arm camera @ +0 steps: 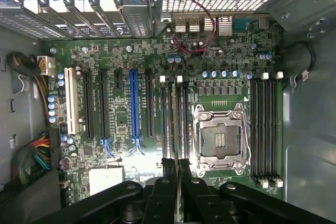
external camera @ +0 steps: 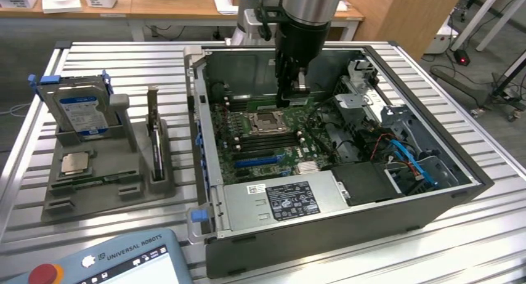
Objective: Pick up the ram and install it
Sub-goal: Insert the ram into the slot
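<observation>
- My gripper [arm camera: 175,163]: jaws drawn almost together, pinching the ram [arm camera: 175,124], which I see edge-on.
- Ram is held over the memory slots [arm camera: 164,114], just beside the open processor socket [arm camera: 220,137]. I cannot tell if it touches a slot.
- In the exterior view this is upper centre, inside the open computer case [external camera: 329,235].
- Holder [external camera: 107,185] at the exterior view's left, well apart, carries a hard drive [external camera: 82,111], processor chip [external camera: 76,164] and expansion card [external camera: 154,136].
</observation>
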